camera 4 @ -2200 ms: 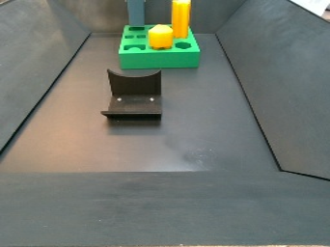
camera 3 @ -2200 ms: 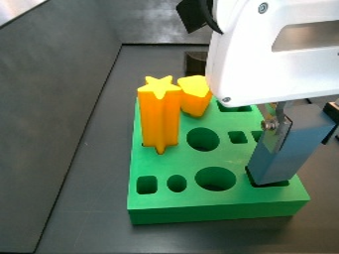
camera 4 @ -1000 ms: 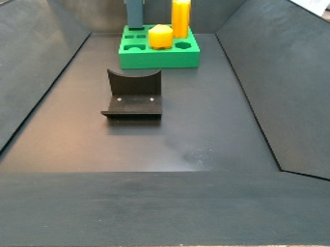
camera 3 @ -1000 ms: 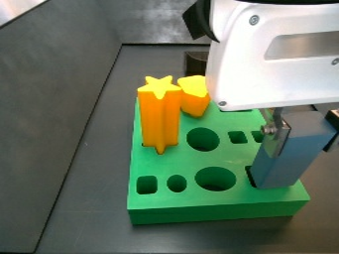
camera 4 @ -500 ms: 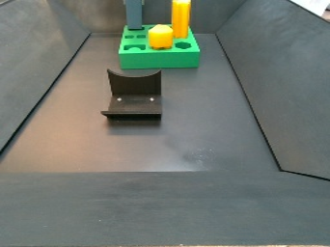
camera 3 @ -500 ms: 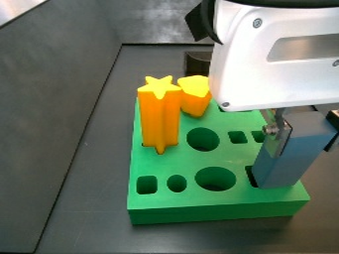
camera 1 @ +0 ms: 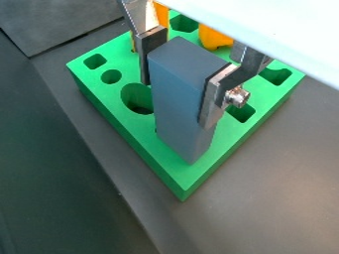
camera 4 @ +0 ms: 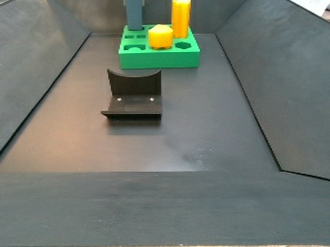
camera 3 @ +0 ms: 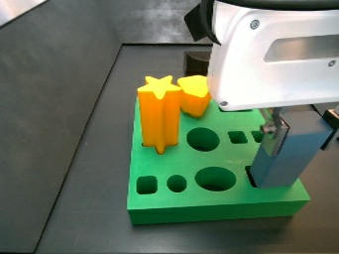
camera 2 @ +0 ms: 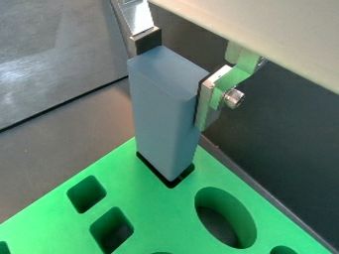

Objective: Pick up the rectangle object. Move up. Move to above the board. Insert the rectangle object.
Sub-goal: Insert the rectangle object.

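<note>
The rectangle object (camera 1: 179, 109) is a tall blue-grey block. It stands upright with its foot over the edge of a hole at a corner of the green board (camera 1: 133, 121). It also shows in the other wrist view (camera 2: 162, 119) and in both side views (camera 3: 284, 154) (camera 4: 134, 12). My gripper (camera 1: 181, 84) (camera 2: 175, 79) is above that corner, with its silver fingers (camera 3: 273, 130) flat against the two sides of the block's top. The board shows in the other views too (camera 2: 153, 203) (camera 3: 179, 159) (camera 4: 161, 58). The gripper is out of frame in the far side view.
An orange star peg (camera 3: 159, 114) (camera 4: 182, 17) and a shorter yellow peg (camera 3: 195, 94) (camera 4: 160, 37) stand in the board's far holes. The dark fixture (camera 4: 133, 94) stands on the floor in front of the board. Sloped dark walls enclose the floor.
The gripper and block sank slightly toward the board between the earliest frames and one second ago. Since then they have shifted slightly sideways.
</note>
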Tool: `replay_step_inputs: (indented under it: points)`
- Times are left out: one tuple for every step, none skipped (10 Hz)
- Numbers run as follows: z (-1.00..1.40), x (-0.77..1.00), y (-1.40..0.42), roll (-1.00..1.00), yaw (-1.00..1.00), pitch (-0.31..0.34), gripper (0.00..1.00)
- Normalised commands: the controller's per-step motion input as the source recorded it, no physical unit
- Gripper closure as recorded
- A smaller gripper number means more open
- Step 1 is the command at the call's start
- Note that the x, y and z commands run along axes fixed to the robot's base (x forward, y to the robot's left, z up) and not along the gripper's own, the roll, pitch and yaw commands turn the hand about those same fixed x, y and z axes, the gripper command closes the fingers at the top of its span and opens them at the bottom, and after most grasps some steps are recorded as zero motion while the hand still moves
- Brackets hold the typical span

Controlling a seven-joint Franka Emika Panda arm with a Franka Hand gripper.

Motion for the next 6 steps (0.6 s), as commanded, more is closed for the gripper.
replay_step_inputs:
  points:
    - [-0.09, -0.05, 0.09, 0.09, 0.00, 0.009, 1.00]
    - [-0.03, -0.07, 0.05, 0.04, -0.03, 0.000, 1.00]
    - [0.00, -0.06, 0.02, 0.00, 0.00, 0.000, 1.00]
    - [0.03, -0.05, 0.00, 0.00, 0.00, 0.007, 1.00]
    - [0.00, -0.08, 0.02, 0.00, 0.00, 0.000, 1.00]
    - [-0.07, -0.03, 0.00, 0.08, 0.00, 0.000, 1.00]
